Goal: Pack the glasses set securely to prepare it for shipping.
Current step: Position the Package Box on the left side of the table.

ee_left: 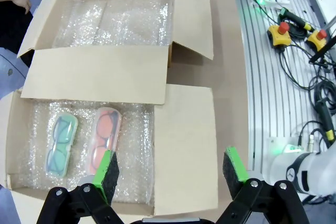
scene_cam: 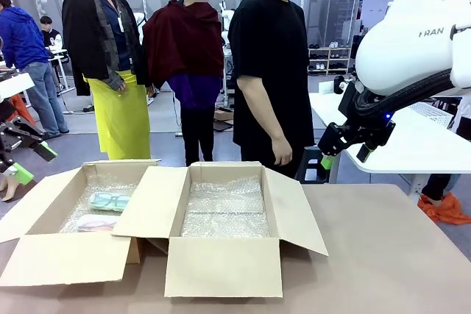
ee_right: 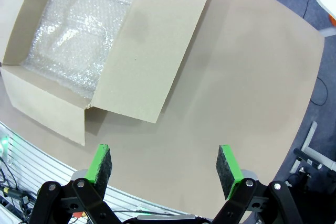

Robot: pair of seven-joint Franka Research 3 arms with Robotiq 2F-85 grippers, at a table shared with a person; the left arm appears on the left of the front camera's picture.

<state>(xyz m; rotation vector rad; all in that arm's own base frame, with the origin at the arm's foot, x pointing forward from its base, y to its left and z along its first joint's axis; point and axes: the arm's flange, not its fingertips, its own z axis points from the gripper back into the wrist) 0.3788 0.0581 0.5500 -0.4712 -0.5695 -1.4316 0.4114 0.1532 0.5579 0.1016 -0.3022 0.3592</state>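
The glasses set lies on bubble wrap in the left cardboard box point(scene_cam: 44, 255): a clear case with mint-green spectacles point(scene_cam: 109, 200) point(ee_left: 61, 145) and beside it a clear case with pinkish-red spectacles point(scene_cam: 96, 222) point(ee_left: 105, 141). High above that box hangs my left gripper point(ee_left: 170, 169) point(scene_cam: 31, 164), open and holding nothing. The right box point(scene_cam: 221, 266) point(ee_right: 47, 108) is open too and lined with bubble wrap point(ee_right: 73, 30). Up at the right, my right gripper point(scene_cam: 343, 151) point(ee_right: 165, 166) is open and empty over bare table beside this box's flap point(ee_right: 152, 40).
A person in a black T-shirt point(scene_cam: 272, 64) stands at the far side behind the right box, one hand point(scene_cam: 281, 154) hanging down. Both boxes have their flaps spread outward. Cables and red stop buttons point(ee_left: 278, 30) lie on the metal rail beside the table.
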